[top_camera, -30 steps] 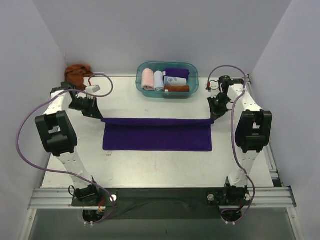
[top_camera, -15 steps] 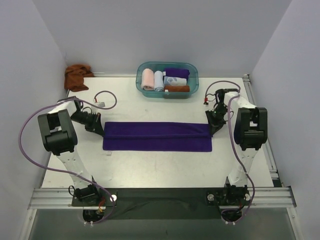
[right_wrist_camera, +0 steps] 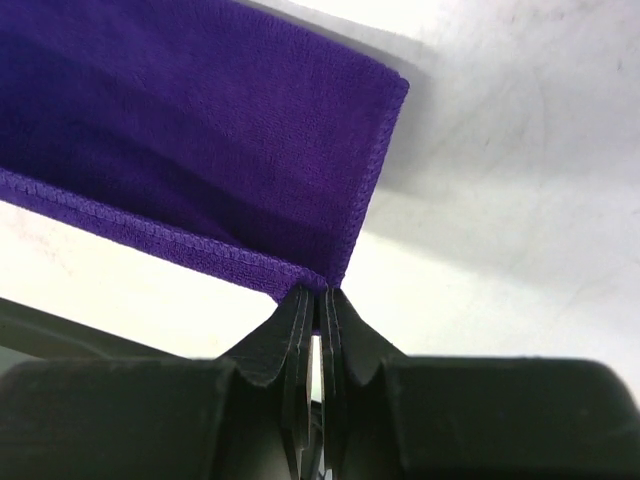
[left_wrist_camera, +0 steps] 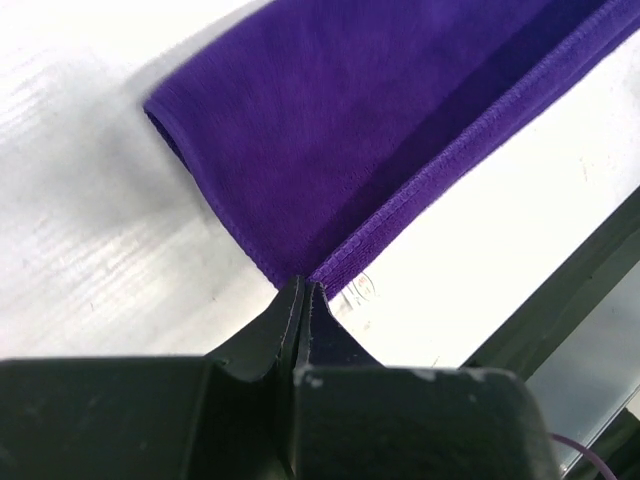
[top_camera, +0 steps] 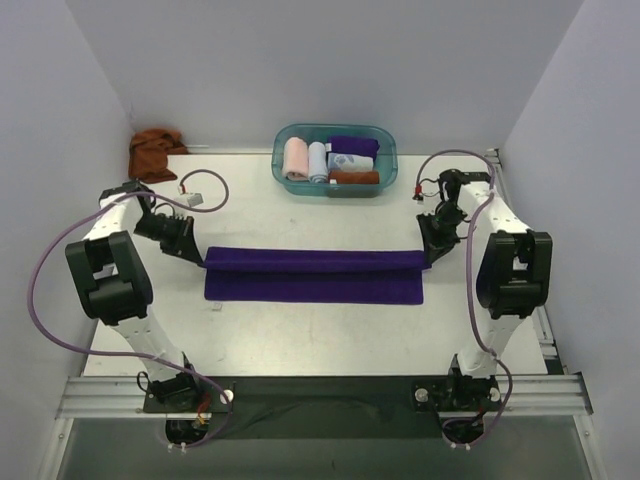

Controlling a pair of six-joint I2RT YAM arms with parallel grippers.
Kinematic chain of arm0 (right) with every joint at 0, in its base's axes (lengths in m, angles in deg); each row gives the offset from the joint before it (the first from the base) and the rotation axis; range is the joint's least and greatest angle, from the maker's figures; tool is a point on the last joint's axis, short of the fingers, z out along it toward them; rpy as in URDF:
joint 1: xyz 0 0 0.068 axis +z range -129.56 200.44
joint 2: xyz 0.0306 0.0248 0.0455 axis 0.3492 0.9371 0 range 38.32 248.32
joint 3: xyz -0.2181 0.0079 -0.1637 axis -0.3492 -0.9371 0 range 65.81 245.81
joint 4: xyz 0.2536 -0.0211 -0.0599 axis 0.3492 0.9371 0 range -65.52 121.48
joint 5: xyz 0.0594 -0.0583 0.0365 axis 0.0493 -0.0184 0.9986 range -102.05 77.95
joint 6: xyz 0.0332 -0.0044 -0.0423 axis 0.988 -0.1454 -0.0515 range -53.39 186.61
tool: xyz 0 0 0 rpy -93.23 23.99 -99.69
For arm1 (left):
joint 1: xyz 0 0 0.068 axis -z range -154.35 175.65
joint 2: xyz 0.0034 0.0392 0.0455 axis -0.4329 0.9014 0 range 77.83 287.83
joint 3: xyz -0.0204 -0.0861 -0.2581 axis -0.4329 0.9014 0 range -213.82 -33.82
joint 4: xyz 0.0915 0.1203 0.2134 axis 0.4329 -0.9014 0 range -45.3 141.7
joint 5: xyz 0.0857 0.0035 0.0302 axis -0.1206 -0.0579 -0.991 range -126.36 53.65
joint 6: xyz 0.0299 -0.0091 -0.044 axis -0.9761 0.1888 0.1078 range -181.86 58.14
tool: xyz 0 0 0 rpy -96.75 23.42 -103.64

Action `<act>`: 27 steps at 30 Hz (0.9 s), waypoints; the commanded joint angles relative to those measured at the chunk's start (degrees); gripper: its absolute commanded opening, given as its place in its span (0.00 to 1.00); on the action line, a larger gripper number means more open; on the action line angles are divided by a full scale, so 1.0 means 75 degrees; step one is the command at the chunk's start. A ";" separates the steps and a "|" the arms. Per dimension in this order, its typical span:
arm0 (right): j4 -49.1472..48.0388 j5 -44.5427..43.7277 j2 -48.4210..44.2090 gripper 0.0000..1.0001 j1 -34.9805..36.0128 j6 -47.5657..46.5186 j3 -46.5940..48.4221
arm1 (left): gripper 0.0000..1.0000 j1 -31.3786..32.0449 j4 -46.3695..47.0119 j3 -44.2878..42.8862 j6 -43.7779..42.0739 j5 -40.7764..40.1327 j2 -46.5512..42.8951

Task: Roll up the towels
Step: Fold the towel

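The purple towel [top_camera: 313, 277] is laid folded lengthwise across the middle of the frame on the worktop [top_camera: 300, 330]. Its left corner is pinched between the closed fingers of the left end effector [top_camera: 203, 260], its right corner likewise by the right end effector [top_camera: 427, 257]. The rust-brown towel [top_camera: 152, 152] is bunched at upper left.

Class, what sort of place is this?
Probably a robot test cell: a left arm and right arm bolted to a walled-in white table, with a purple towel and a teal basket of cloths.
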 commanded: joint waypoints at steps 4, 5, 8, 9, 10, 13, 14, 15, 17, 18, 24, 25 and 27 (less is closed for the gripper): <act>0.0401 -0.0010 -0.0430 0.00 0.0002 -0.0085 -0.0911 | 0.00 -0.0124 -0.0426 0.0453 -0.0504 -0.0230 -0.0257; 0.0331 0.0014 -0.0336 0.00 0.0026 -0.0073 -0.0994 | 0.00 -0.0112 -0.0368 0.0535 -0.0481 -0.0218 -0.0198; -0.0044 -0.0056 -0.0079 0.00 0.0084 0.0009 -0.1322 | 0.00 -0.0077 0.0031 0.0805 -0.0305 -0.0242 0.0012; -0.0137 -0.0080 -0.0008 0.00 0.0096 0.0021 -0.1358 | 0.00 -0.0065 0.0136 0.0864 -0.0270 -0.0311 0.0141; -0.0185 -0.0080 0.0062 0.00 0.0119 0.0033 -0.1381 | 0.00 -0.0077 0.0299 0.0899 -0.0200 -0.0335 0.0200; -0.0326 -0.0126 0.0192 0.00 0.0190 0.0068 -0.1475 | 0.00 -0.0065 0.0476 0.0958 -0.0106 -0.0429 0.0446; -0.0349 -0.0161 0.0215 0.00 0.0213 0.0068 -0.1487 | 0.00 -0.0077 0.0523 0.1016 -0.0105 -0.0441 0.0458; -0.0361 -0.0173 0.0238 0.00 0.0213 0.0068 -0.1499 | 0.00 -0.0077 0.0570 0.1040 -0.0082 -0.0499 0.0482; -0.0384 -0.0209 0.0227 0.00 0.0225 0.0068 -0.1499 | 0.00 -0.0065 0.0664 0.1040 -0.0082 -0.0534 0.0505; -0.0384 -0.0197 0.0215 0.00 0.0225 0.0068 -0.1487 | 0.00 -0.0077 0.0664 0.1028 -0.0070 -0.0523 0.0528; -0.0233 -0.0150 -0.0065 0.00 0.0260 0.0010 -0.1370 | 0.00 -0.0077 0.0641 0.1028 -0.0117 -0.0453 0.0342; -0.0197 -0.0150 -0.0089 0.00 0.0260 -0.0049 -0.1347 | 0.00 -0.0077 0.0583 0.1051 -0.0198 -0.0441 0.0306; -0.0139 -0.0185 -0.0241 0.00 0.0272 -0.0107 -0.1358 | 0.00 -0.0065 0.0466 0.1063 -0.0327 -0.0371 0.0201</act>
